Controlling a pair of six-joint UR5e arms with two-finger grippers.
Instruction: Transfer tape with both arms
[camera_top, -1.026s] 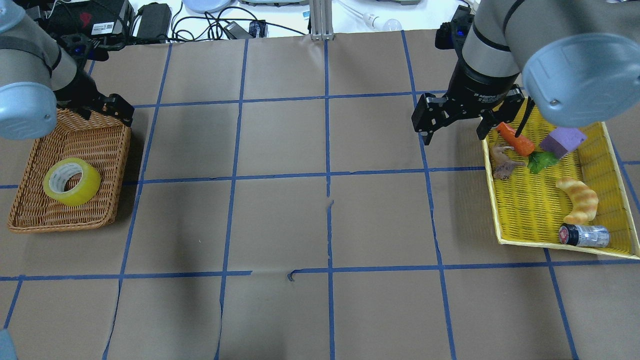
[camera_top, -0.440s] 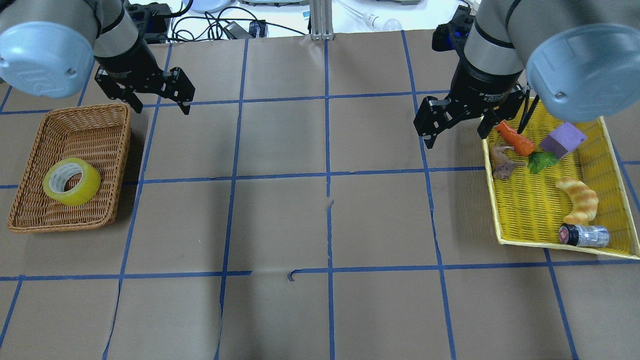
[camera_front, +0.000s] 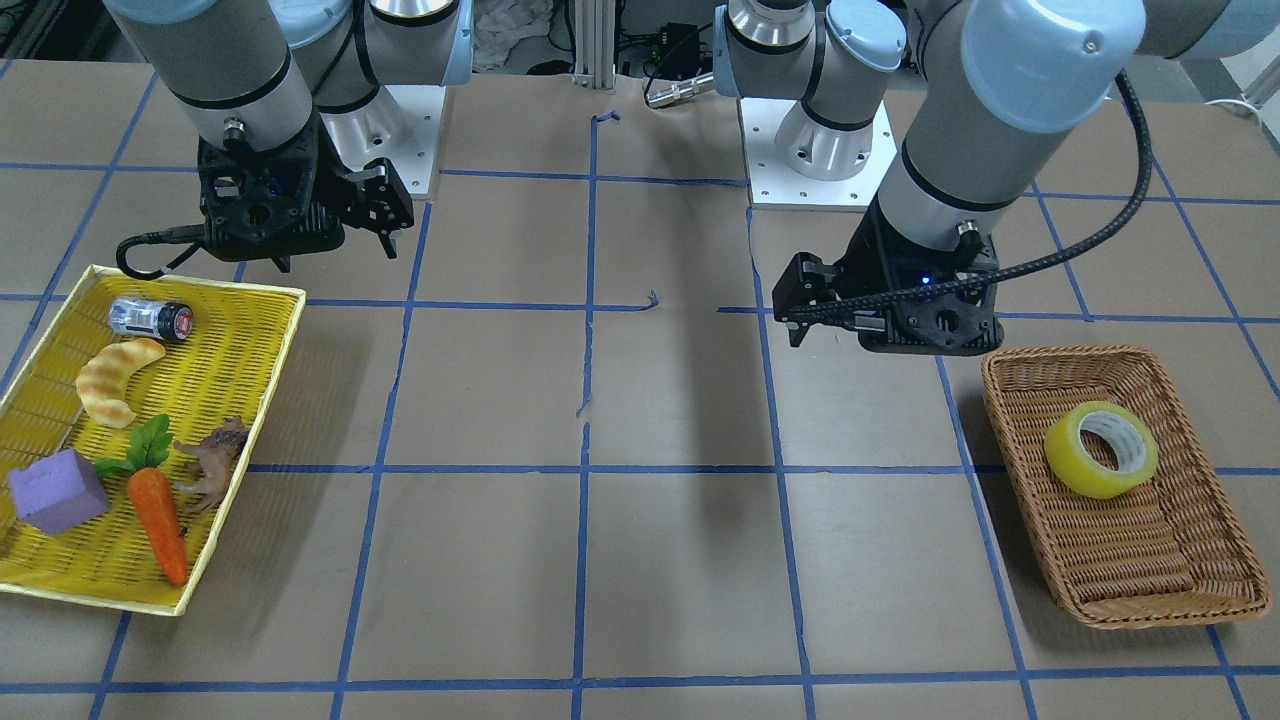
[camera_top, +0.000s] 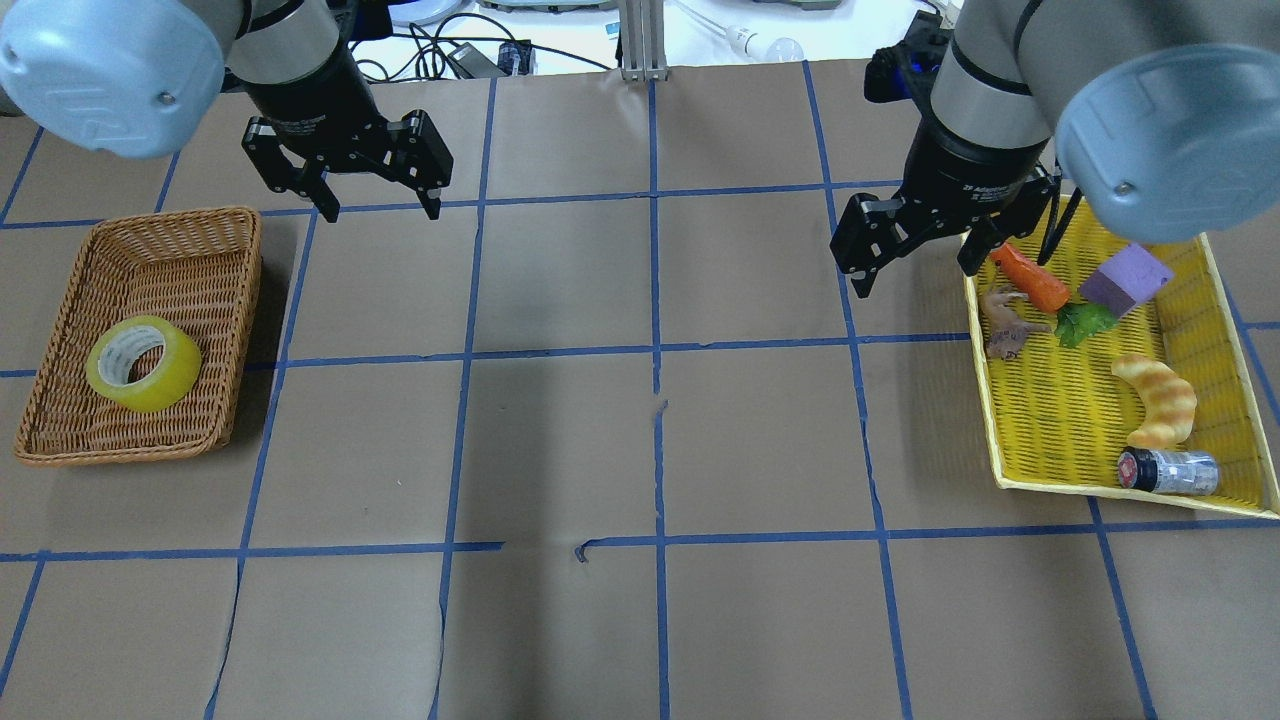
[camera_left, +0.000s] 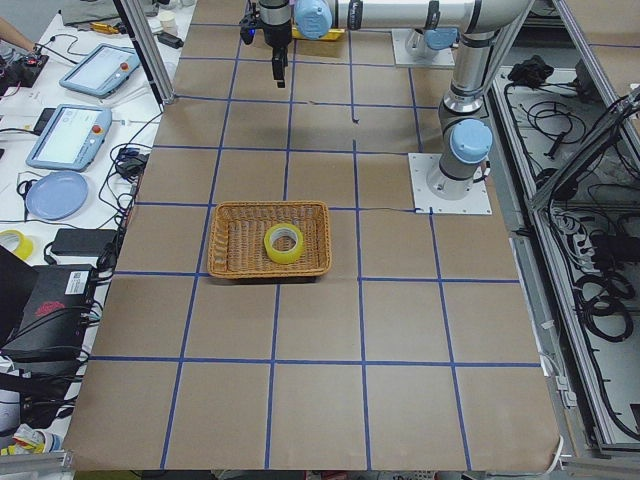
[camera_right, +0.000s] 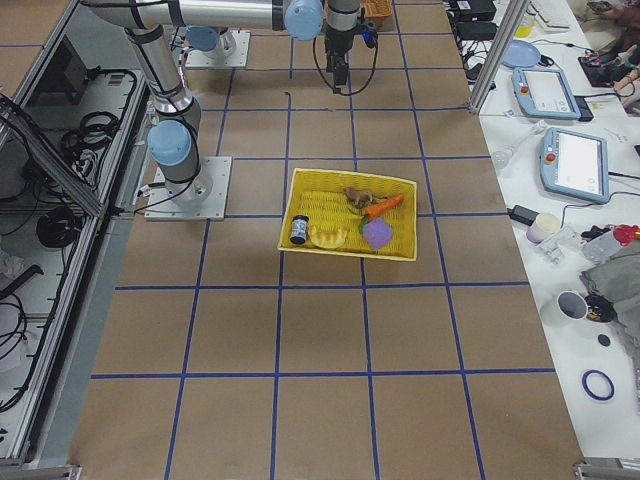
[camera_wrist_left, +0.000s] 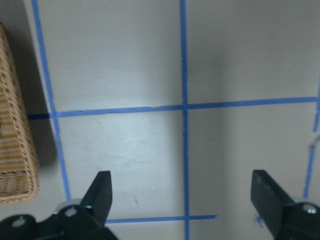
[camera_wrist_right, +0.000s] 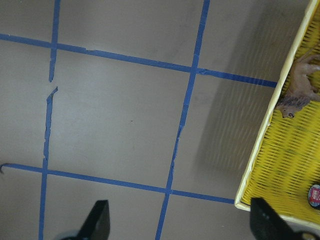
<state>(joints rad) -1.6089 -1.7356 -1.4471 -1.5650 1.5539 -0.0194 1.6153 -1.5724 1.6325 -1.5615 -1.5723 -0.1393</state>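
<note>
The yellow tape roll (camera_top: 172, 378) lies flat in the wicker basket (camera_top: 250, 300) at the table's left. It also shows in the front view (camera_front: 1072, 462) and the left side view (camera_left: 272, 250). My left gripper (camera_top: 381, 210) is open and empty. It hangs above bare table beyond the basket's far right corner, well apart from the tape. Its wrist view shows its open gripper (camera_wrist_left: 182, 185) over blue grid lines, with the basket's edge (camera_wrist_left: 15, 165) at the left. My right gripper (camera_top: 915, 280) is open and empty, just left of the yellow tray (camera_top: 985, 400).
The yellow tray holds a carrot (camera_top: 1035, 280), a purple block (camera_top: 1125, 280), a toy animal (camera_top: 1005, 320), a croissant toy (camera_top: 1160, 400) and a small bottle (camera_top: 1170, 470). Cables and devices (camera_top: 420, 45) lie beyond the table's far edge.
My left arm has swung from over the basket's far edge to the right, out beyond the basket's corner, its gripper still open. The right arm has barely moved. The tape has stayed put.
</note>
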